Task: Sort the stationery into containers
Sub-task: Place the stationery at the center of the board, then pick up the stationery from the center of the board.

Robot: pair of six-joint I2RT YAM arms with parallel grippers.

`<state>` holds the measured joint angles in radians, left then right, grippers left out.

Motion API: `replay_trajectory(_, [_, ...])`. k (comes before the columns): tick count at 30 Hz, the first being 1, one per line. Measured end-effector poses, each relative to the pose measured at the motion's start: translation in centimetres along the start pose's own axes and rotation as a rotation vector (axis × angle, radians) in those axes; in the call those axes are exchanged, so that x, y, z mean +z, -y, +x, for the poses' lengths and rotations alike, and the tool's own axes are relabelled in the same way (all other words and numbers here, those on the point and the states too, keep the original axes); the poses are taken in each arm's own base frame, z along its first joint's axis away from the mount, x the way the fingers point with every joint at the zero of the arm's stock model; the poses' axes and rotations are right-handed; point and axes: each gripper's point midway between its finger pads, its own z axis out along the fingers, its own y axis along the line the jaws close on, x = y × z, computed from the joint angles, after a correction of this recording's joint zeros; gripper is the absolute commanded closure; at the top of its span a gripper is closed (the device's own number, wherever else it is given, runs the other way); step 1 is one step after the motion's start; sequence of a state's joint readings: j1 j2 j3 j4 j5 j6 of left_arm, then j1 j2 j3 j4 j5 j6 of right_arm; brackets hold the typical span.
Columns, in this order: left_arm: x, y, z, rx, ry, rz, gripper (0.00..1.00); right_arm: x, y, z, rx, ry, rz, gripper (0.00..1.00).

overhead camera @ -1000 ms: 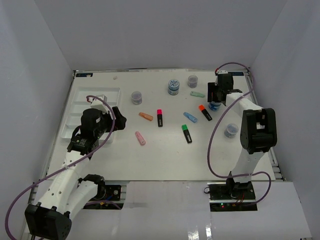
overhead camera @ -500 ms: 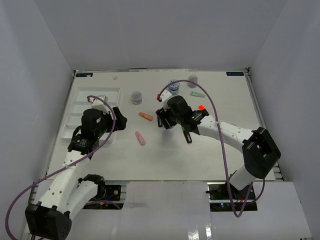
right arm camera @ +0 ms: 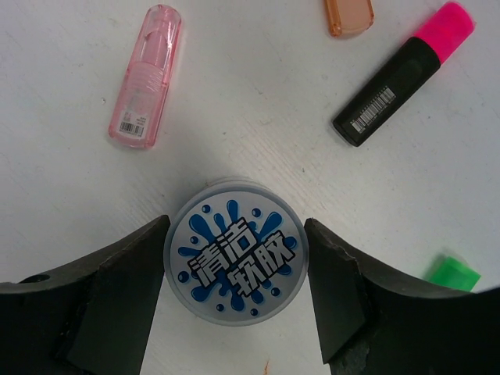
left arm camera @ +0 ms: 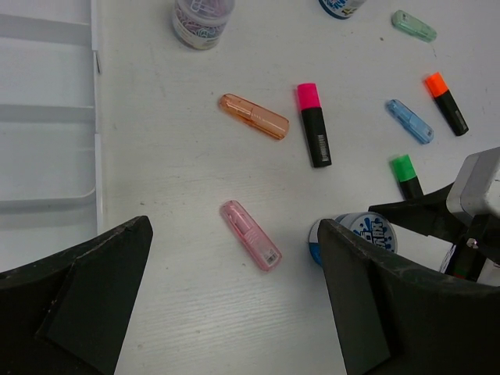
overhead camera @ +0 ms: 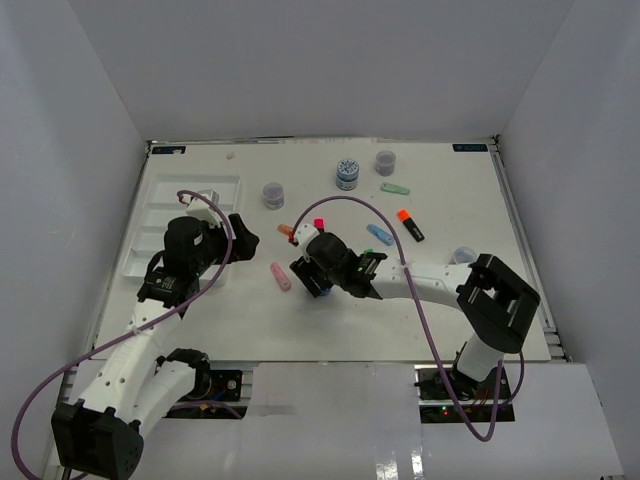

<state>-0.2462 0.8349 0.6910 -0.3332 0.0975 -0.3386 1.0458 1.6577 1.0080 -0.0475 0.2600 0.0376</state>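
My right gripper (overhead camera: 316, 276) is shut on a small round blue jar (right arm camera: 237, 250), its jaws on the jar's two sides, low over the table just right of the pink marker (overhead camera: 280, 276). The jar also shows in the left wrist view (left arm camera: 361, 233). My left gripper (overhead camera: 241, 240) is open and empty, hovering by the right edge of the white divided tray (overhead camera: 170, 205). The pink marker (left arm camera: 250, 235) lies on the table beyond its fingers. The orange marker (left arm camera: 253, 116), pink-capped highlighter (left arm camera: 313, 125), green-capped highlighter (left arm camera: 406, 173), blue marker (left arm camera: 409, 121), orange-capped highlighter (left arm camera: 447, 103) and green marker (left arm camera: 412, 26) lie loose on the table.
A grey jar (overhead camera: 273, 194), a blue jar (overhead camera: 347, 174) and another grey jar (overhead camera: 385, 160) stand at the back. One more grey jar (overhead camera: 462, 256) stands at the right. My right arm (overhead camera: 420, 280) and its purple cable stretch across the table's middle.
My right arm has swung from the far right across to centre-left, carrying the blue jar. The left arm has hardly moved.
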Motion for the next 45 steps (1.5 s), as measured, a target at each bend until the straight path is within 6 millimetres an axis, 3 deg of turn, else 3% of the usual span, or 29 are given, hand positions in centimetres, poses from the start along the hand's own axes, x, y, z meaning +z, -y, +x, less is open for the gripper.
replay_trajectory(2, [0.2, 0.2, 0.1, -0.003, -0.008, 0.012, 0.02, 0.0, -0.1, -0.1, 0.009, 0.007, 0.0, 0.21])
replay_trajectory(4, [0.4, 0.3, 0.4, -0.005, -0.023, 0.019, 0.02, -0.1, -0.2, 0.0, 0.014, 0.008, 0.0, 0.03])
replay_trajectory(6, [0.5, 0.4, 0.6, -0.006, -0.032, 0.025, 0.02, -0.8, 0.0, 0.1, 0.015, 0.017, 0.002, 0.1])
replay_trajectory(8, [0.4, 0.6, 0.7, -0.005, -0.035, 0.034, 0.02, -2.3, 0.4, -0.1, 0.022, 0.039, 0.009, 0.1])
replay_trajectory(13, [0.9, 2.4, 0.5, -0.008, -0.066, 0.085, 0.02, -8.8, 2.6, -3.6, 0.066, 0.217, 0.068, 0.1])
replay_trajectory(17, [1.5, 5.7, 1.4, 0.016, -0.124, 0.159, 0.02, -14.1, 5.6, -4.7, 0.124, 0.361, 0.171, 0.1])
replay_trajectory(21, [2.1, 10.7, 3.8, 0.072, -0.218, 0.253, 0.02, -17.2, 8.1, -2.8, 0.185, 0.433, 0.27, 0.1])
replay_trajectory(26, [3.6, 14.3, 7.5, 0.162, -0.31, 0.25, 0.02, -17.9, 9.5, 1.7, 0.246, 0.426, 0.345, 0.1])
replay_trajectory(30, [5.3, 15.2, 10.4, 0.21, -0.367, 0.185, 0.02, -18.2, 10.1, 4.1, 0.295, 0.433, 0.375, 0.1])
replay_trajectory(37, [6.9, 14.4, 14.2, 0.284, -0.42, 0.058, 0.02, -19.3, 10.8, 5.0, 0.357, 0.494, 0.397, 0.1])
replay_trajectory(42, [7.8, 14.1, 15.6, 0.31, -0.438, 0.008, 0.02, -19.2, 11.0, 5.4, 0.361, 0.489, 0.407, 0.1])
replay_trajectory(45, [8.2, 13.9, 16.1, 0.313, -0.443, -0.014, 0.08, -19.1, 11.0, 5.4, 0.361, 0.489, 0.408, 0.1])
